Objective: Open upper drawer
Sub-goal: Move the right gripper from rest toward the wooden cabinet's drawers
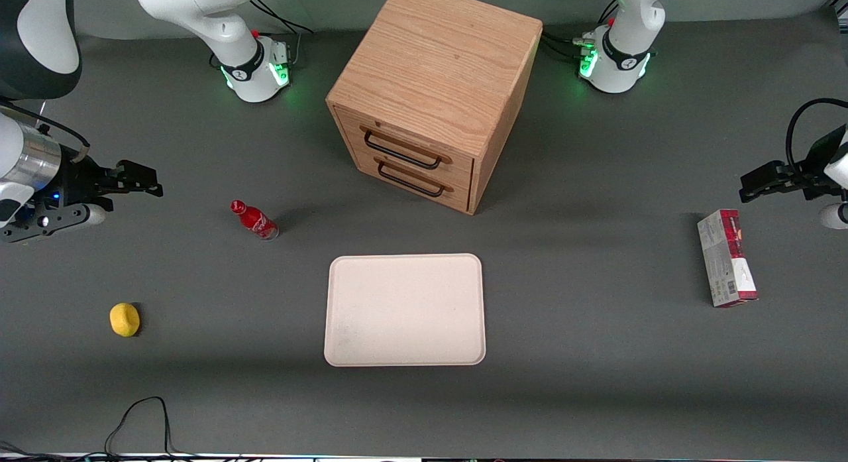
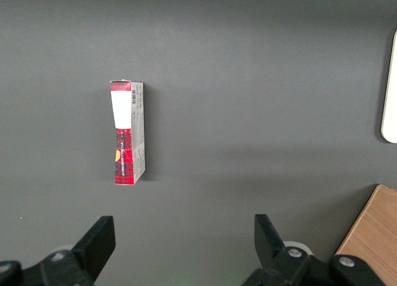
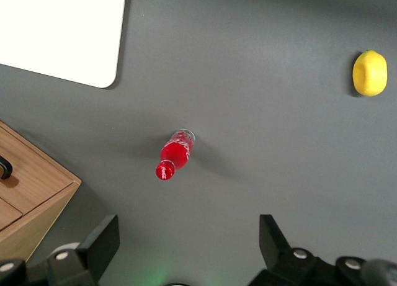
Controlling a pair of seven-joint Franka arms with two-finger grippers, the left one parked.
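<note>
An oak cabinet [image 1: 437, 64] stands at the middle of the table, well back from the front camera. Its upper drawer [image 1: 404, 146] sits flush and closed, with a black wire bar handle [image 1: 401, 154]; the matching lower drawer [image 1: 412, 177] is closed beneath it. In the right wrist view only a corner of the cabinet [image 3: 31, 193] shows. My gripper [image 1: 136, 180] hovers open over bare mat at the working arm's end of the table, far from the cabinet, with nothing between its fingers [image 3: 102, 242].
A red bottle [image 1: 255, 220] stands between my gripper and the cabinet. A cream tray [image 1: 405, 309] lies nearer the front camera than the cabinet. A yellow lemon [image 1: 124, 319] sits near the working arm's end. A red and white carton [image 1: 726, 258] lies toward the parked arm's end.
</note>
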